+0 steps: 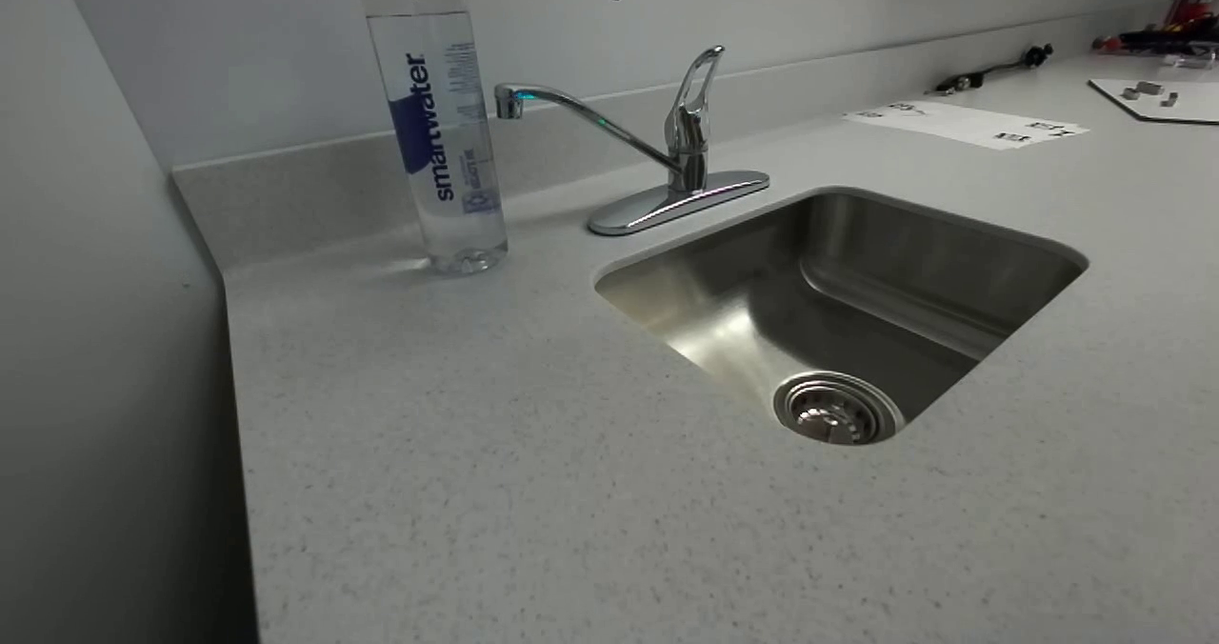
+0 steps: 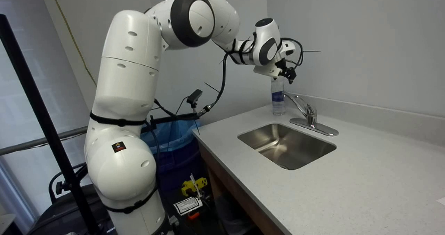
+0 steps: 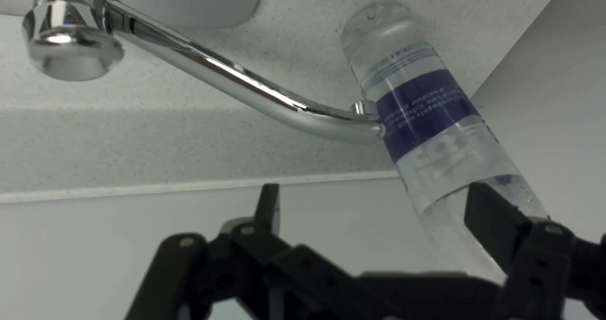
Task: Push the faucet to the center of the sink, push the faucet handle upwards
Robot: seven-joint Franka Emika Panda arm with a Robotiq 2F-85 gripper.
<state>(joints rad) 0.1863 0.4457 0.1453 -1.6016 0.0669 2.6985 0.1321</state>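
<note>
The chrome faucet stands behind the sink; both also show in an exterior view, the faucet and the sink. Its long spout is swung sideways, its tip beside the water bottle and not over the basin. The spout crosses the wrist view. The short faucet handle angles up from the body; it shows end-on in the wrist view. My gripper is open and holds nothing. It hangs above the spout tip's level, near the bottle's top.
A clear water bottle stands upright on the counter beside the spout tip; its upper part shows behind a finger in the wrist view. A low backsplash and wall run behind the faucet. A paper sheet lies farther along.
</note>
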